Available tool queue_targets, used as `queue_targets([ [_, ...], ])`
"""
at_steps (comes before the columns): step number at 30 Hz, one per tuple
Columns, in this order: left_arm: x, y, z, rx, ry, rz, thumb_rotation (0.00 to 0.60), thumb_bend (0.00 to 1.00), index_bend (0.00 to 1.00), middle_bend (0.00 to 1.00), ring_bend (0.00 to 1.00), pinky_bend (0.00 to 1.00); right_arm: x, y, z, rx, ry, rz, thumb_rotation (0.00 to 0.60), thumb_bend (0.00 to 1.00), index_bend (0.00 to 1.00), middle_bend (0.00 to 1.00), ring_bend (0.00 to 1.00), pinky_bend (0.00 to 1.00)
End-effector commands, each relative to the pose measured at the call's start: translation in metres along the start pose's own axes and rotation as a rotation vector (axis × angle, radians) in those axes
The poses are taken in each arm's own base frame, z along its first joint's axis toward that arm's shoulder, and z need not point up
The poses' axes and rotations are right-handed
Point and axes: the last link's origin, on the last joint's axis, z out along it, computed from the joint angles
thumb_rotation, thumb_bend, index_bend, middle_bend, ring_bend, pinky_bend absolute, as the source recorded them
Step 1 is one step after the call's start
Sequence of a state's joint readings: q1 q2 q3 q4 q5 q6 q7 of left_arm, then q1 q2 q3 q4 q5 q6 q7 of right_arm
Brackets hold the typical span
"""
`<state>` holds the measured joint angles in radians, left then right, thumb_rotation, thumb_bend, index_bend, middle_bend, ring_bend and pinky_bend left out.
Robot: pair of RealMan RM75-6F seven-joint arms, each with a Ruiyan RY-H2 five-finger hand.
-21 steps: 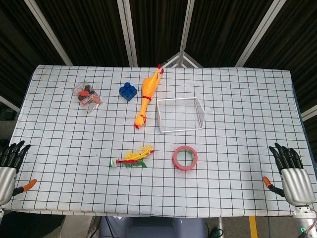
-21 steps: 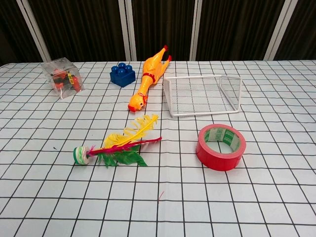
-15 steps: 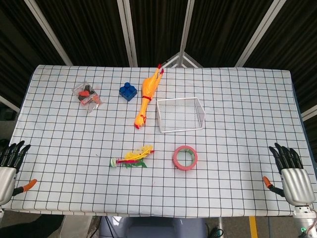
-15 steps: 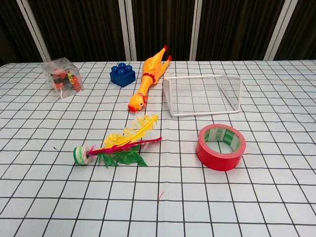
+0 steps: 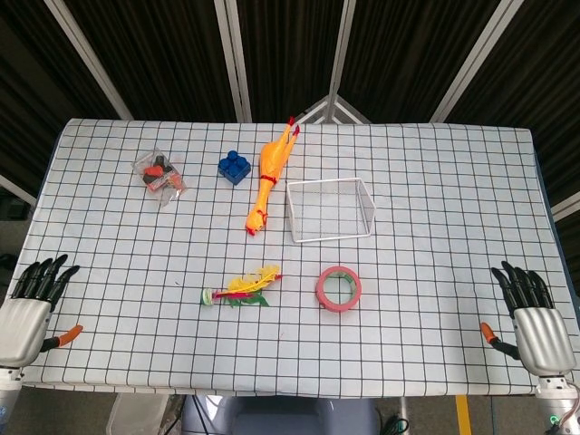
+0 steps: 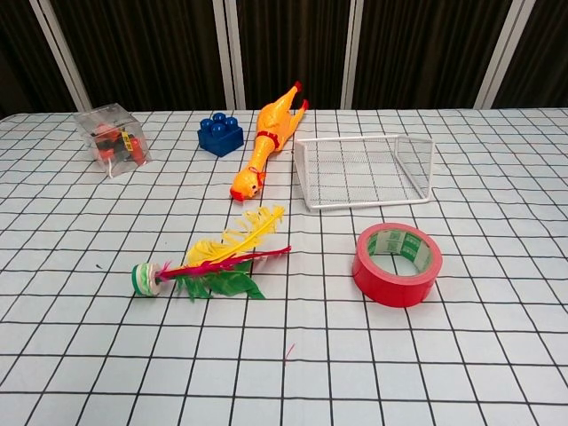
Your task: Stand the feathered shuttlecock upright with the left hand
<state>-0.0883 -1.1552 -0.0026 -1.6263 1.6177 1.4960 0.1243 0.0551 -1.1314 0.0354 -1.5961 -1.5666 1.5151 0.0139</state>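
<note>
Here, by item:

Shuttlecock: the feathered shuttlecock [image 5: 239, 288] lies flat on its side on the checked tablecloth [image 5: 435, 181], left of centre in the lower half of the head view — its green-and-white base points to the frame's left, and its yellow, pink and green feathers fan to the right.

Left hand: the left hand [image 5: 29, 313] sits at the lower left corner of the head view, fingers spread and holding nothing, well apart from the shuttlecock; the chest view does not show it.

Right hand: the right hand [image 5: 533, 323] hovers at the lower right corner, fingers also spread, empty.

Tape: a red tape roll [image 6: 397, 264] lies flat just right of the feathers, apart from them.

Basket: a white wire basket [image 6: 365, 170] stands above the tape, near frame centre.

Chicken: an orange rubber chicken [image 6: 264, 140] lies stretched out beside the basket's left edge.

Block: a blue toy block [image 6: 220, 134] sits just left of the chicken.

Box: a clear plastic box [image 6: 112, 138] with small red things inside — upper left of the frame.
</note>
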Motion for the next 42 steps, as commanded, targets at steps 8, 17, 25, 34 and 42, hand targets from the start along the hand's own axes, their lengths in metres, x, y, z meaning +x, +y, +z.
queue_targets([
  [8, -0.013, 0.080, 0.064, -0.175, -0.030, 0.061, 0.600, 0.32, 0.34, 0.00, 0.00, 0.00, 0.000, 0.000, 0.000, 0.000, -0.004, 0.006, 0.600, 0.34, 0.00, 0.00, 0.00, 0.00],
  [17, -0.052, 0.159, 0.091, -0.245, -0.096, 0.068, 0.600, 0.35, 0.40, 0.03, 0.00, 0.00, 0.001, 0.001, -0.001, -0.006, -0.006, 0.013, 0.600, 0.34, 0.00, 0.00, 0.00, 0.00],
  [25, -0.078, 0.211, 0.102, -0.273, -0.104, 0.099, 0.600, 0.37, 0.45, 0.03, 0.00, 0.00, 0.001, 0.002, 0.000, -0.008, -0.010, 0.024, 0.600, 0.34, 0.00, 0.00, 0.00, 0.00],
  [34, -0.094, 0.241, 0.109, -0.264, -0.090, 0.107, 0.600, 0.43, 0.47, 0.04, 0.00, 0.00, 0.002, 0.002, 0.000, -0.007, -0.011, 0.036, 0.600, 0.34, 0.00, 0.00, 0.00, 0.00],
  [42, -0.100, 0.250, 0.112, -0.253, -0.081, 0.108, 0.600, 0.48, 0.50, 0.04, 0.00, 0.00, 0.002, 0.002, 0.000, -0.009, -0.011, 0.041, 0.600, 0.34, 0.00, 0.00, 0.00, 0.00],
])
